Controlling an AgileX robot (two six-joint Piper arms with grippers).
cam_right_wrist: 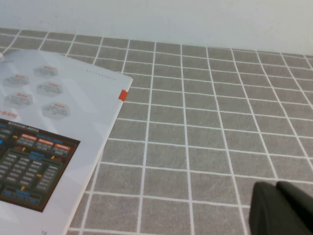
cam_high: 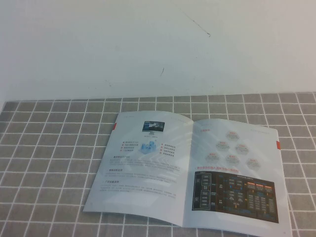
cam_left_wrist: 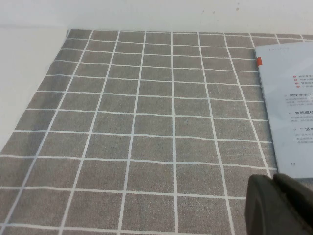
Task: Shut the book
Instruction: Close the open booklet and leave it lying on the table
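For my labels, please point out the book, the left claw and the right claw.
book [cam_high: 143, 173], high view, left open page.
left claw [cam_left_wrist: 275, 192], left wrist view, dark tip near the book's edge.
right claw [cam_right_wrist: 279, 197], right wrist view, dark tip, clear of the book.

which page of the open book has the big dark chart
The right-hand page of the open white paper booklet, near the right pincer, holds the dark chart; the left-hand page, near the left pincer, has only text and small pictures.
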